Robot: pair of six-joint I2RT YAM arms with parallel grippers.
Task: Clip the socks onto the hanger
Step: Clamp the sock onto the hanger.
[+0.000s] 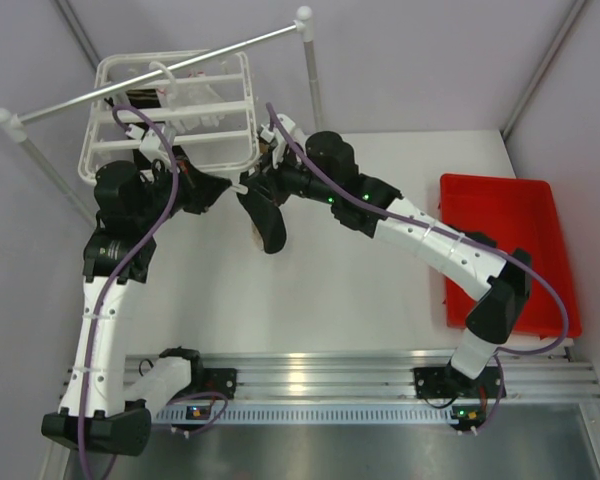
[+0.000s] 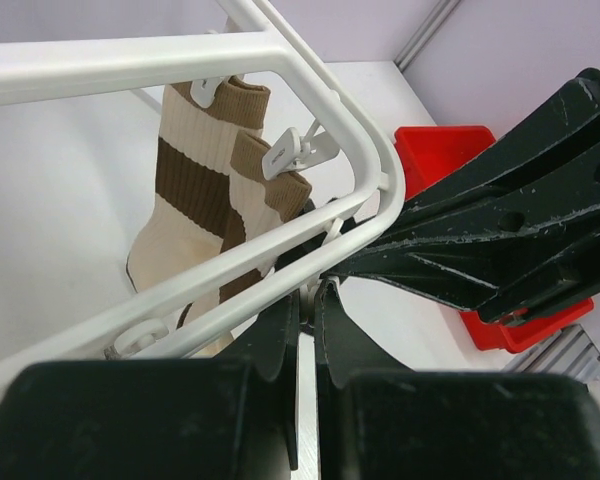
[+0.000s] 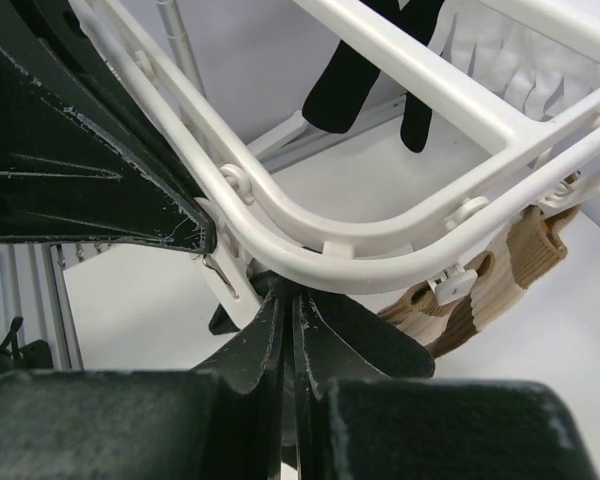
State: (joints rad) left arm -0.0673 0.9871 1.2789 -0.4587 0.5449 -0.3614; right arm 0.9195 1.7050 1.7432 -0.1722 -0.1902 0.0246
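The white hanger (image 1: 170,110) hangs from the rail at the back left. In the left wrist view a cream sock with brown patches (image 2: 195,190) hangs clipped from the hanger (image 2: 180,60). Its ribbed cuff also shows in the right wrist view (image 3: 500,270). My left gripper (image 2: 310,300) is shut on a small white clip (image 2: 327,292) under the hanger's near corner. My right gripper (image 3: 292,295) sits right under the same corner (image 3: 310,245), shut on the black sock (image 1: 267,228), which dangles below it. The two grippers (image 1: 212,190) (image 1: 252,185) nearly touch.
The grey metal rail (image 1: 160,65) with white ball ends runs across the back left, on an upright post (image 1: 311,75). A red bin (image 1: 510,250) stands at the right. Another black piece of fabric (image 3: 350,70) and a white frilled piece (image 3: 500,50) hang from the hanger's far side.
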